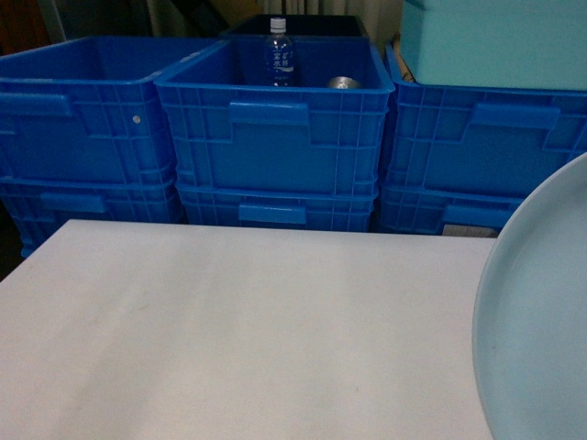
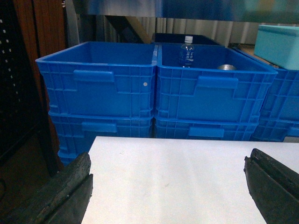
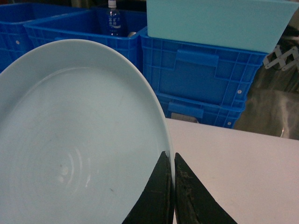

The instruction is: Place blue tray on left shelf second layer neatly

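The pale blue tray (image 3: 79,140) is held tilted above the white table (image 1: 238,330). It fills the left of the right wrist view and cuts into the right edge of the head view, where the tray (image 1: 541,321) stands on edge. My right gripper (image 3: 174,156) is shut on the tray's rim, one finger inside the dish and one outside. My left gripper (image 2: 168,196) hangs open over the table's near left part, with nothing between its dark fingers (image 2: 70,191). The left shelf shows at the left edge of the left wrist view.
Stacked blue ribbed crates (image 1: 275,137) line the table's far edge. One holds a water bottle (image 1: 281,53) and a metal can (image 1: 344,82). A large teal box (image 1: 495,41) sits on the right-hand crates. Shiny metal (image 3: 273,107) shows beyond the table's right side.
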Controlling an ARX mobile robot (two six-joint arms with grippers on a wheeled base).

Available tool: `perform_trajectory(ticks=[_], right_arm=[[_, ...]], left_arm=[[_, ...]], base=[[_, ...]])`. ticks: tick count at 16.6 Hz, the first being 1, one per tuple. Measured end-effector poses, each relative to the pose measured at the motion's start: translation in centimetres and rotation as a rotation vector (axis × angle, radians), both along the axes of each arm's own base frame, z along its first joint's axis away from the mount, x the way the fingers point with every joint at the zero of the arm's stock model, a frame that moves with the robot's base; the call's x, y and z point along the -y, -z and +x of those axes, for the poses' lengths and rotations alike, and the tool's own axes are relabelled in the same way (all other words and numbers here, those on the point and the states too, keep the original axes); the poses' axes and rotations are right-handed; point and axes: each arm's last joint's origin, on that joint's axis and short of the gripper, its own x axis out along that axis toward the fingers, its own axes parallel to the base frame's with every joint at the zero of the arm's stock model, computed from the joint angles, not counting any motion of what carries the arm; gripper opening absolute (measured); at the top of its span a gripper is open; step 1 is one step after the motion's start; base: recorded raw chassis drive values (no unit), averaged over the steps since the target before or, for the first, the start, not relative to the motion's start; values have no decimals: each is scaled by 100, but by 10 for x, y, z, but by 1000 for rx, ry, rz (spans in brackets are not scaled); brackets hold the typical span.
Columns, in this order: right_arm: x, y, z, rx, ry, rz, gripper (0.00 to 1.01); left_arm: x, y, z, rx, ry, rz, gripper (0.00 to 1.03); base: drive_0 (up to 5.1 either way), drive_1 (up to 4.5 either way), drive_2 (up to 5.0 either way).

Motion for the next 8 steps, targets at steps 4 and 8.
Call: perform_trajectory(ticks=[4, 8], right_arm=[[-2, 3, -4, 49, 7, -3, 2], [-3, 1, -4, 90, 52, -31, 2]], left_arm=[[0, 0, 0, 0, 0, 0, 98], [0, 0, 0, 0, 0, 0, 98]], base=[[0, 0, 0], [0, 0, 0]])
